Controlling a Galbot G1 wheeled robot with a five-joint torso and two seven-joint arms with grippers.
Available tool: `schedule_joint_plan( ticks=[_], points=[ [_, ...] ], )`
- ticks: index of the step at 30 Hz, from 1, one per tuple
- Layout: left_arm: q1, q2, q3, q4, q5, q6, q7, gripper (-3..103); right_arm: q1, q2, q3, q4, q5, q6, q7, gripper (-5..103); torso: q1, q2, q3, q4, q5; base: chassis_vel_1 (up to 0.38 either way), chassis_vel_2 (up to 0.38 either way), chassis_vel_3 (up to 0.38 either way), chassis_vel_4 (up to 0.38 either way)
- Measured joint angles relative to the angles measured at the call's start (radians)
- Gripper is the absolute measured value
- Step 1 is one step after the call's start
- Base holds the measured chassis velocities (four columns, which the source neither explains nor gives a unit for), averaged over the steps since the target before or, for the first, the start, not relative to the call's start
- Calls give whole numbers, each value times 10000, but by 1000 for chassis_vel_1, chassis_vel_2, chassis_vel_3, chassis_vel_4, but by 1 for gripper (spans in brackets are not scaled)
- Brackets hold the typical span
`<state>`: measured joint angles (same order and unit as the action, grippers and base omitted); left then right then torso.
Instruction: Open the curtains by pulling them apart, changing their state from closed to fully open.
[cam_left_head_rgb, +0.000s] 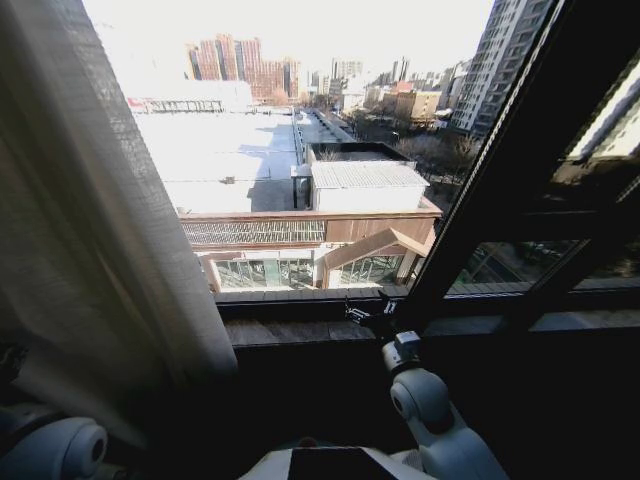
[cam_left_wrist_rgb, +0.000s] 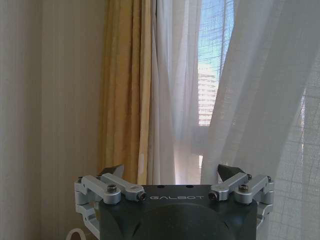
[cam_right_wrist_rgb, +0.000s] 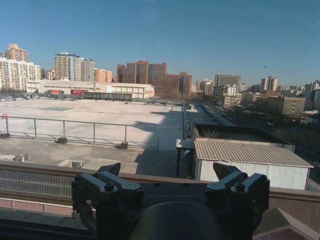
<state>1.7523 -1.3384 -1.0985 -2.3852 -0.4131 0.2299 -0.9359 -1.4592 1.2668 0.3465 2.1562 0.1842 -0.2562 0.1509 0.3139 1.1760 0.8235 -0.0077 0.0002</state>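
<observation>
- The curtains (cam_left_head_rgb: 90, 220) hang as a sheer white panel bunched at the left edge of the window (cam_left_head_rgb: 300, 150), leaving the middle glass bare with a city view beyond
- In the left wrist view the sheer white folds (cam_left_wrist_rgb: 250, 125) hang close ahead of the left gripper (cam_left_wrist_rgb: 174, 175), with a yellow-beige drape (cam_left_wrist_rgb: 125, 90) beside the wall (cam_left_wrist_rgb: 50, 100)
- The left gripper is released, fingers spread wide and grasping nothing; the fabric is near it but not touching
- The right gripper (cam_left_head_rgb: 368, 318) reaches forward to the window sill (cam_left_head_rgb: 290, 330) near the dark frame bar (cam_left_head_rgb: 490, 190), its arm stretched up from low centre-right
- The right gripper also looks released, with a wide gap between its fingers and only rooftops ahead of it
- Judged from this, the left side seems largely drawn back; to finish well, gather a thick fold rather than one thin layer, and pull sideways along the rail, not downward
- A right-hand panel cannot be made out here
</observation>
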Motion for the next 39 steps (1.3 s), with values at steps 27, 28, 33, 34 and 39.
schedule_joint_plan(
  ticks=[27, 28, 33, 34, 39],
  points=[
    [-178, 72, 47, 230, -260, 16, 5836, 100, 78, -51, 101, -114, 14, 2, 16, 100, 1, 0, 1, -1, 1, 0, 0, 0, 0],
    [-231, 117, 50, 263, -323, 14, 6430, 100, 86, -49, 93, -116, 14, 6, 16, 100, 1, 0, 1, -1, 1, 0, 0, 0, 0],
    [-304, 189, 53, 278, -463, 26, 7737, 100, 93, -59, 93, -116, 15, 16, 16, 100, 0, 0, 1, 0, 1, 0, 0, 0, 0],
    [-306, 197, 48, 295, -507, 21, 8267, 100, 93, -73, 98, -116, 16, 18, 16, 100, 0, 0, 1, 0, 1, 0, 0, 0, 0],
    [-250, 201, 34, 329, -568, -168, 9556, 100, 84, -77, 114, -105, 21, 21, 16, 100, 1, 0, 1, 0, 1, 0, 0, 0, 0]
  ],
)
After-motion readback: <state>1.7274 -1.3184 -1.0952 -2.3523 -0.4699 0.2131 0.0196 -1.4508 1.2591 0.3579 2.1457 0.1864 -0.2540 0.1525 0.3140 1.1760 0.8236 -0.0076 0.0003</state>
